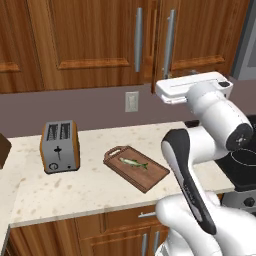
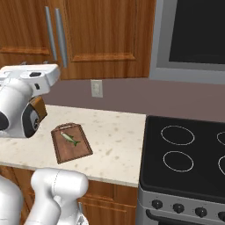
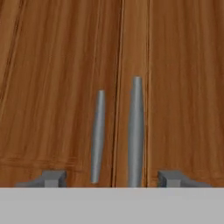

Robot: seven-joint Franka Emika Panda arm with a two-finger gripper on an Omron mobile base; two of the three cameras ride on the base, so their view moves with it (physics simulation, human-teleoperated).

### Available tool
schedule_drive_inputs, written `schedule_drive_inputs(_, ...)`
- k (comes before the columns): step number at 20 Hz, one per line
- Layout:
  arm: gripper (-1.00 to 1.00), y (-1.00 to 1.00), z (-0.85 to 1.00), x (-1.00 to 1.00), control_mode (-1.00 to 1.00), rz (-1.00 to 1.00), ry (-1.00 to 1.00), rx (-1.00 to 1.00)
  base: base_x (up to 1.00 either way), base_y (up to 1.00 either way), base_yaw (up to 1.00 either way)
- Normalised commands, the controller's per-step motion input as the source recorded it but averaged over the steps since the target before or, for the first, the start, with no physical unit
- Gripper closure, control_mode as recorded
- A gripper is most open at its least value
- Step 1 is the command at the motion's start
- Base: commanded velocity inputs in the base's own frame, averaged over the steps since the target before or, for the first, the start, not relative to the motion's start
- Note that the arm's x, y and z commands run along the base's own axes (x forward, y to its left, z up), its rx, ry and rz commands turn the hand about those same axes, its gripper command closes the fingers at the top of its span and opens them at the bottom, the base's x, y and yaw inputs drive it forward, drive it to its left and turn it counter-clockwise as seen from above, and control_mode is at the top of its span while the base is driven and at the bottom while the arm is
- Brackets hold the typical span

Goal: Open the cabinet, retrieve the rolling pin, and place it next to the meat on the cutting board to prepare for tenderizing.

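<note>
Glossy white arm, dark joints

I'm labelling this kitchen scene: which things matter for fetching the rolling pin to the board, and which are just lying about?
For the job: cabinet, doors shut; its bar handles; cutting board; meat; gripper, open.

Lying about: toaster; stove; wall outlet.

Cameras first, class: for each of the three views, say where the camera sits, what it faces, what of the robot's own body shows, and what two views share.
Left base view: behind the arm on its left, facing the counter; the white arm rises lower right.
Right base view: behind on its right, facing the counter and stove; the arm stands at left.
Hand view: on the hand, facing the shut cabinet doors and both handles; the open tool has its tips at the bottom.
Shared: both base views show the cutting board with the meat.
</note>
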Motion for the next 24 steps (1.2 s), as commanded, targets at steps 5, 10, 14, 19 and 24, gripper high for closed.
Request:
schedule_drive_inputs(5,-1.0,0.68,-0.05,-0.35,-1.0,0.0,0.01,-0.19,0.0,0.0,0.0)
schedule_drive_inputs(10,-1.0,0.36,-0.24,0.21,-1.0,-0.07,0.25,-0.26,0.0,0.0,0.0)
schedule_drive_inputs(14,-1.0,0.35,-0.12,0.11,-1.0,-0.12,0.24,-0.3,0.0,0.0,0.0)
schedule_drive_inputs(19,-1.0,0.27,-0.01,0.08,-1.0,-0.11,0.15,-0.32,0.0,0.0,0.0)
schedule_drive_inputs(24,-1.0,0.03,-0.01,0.23,-1.0,-0.07,0.1,-0.26,0.0,0.0,0.0)
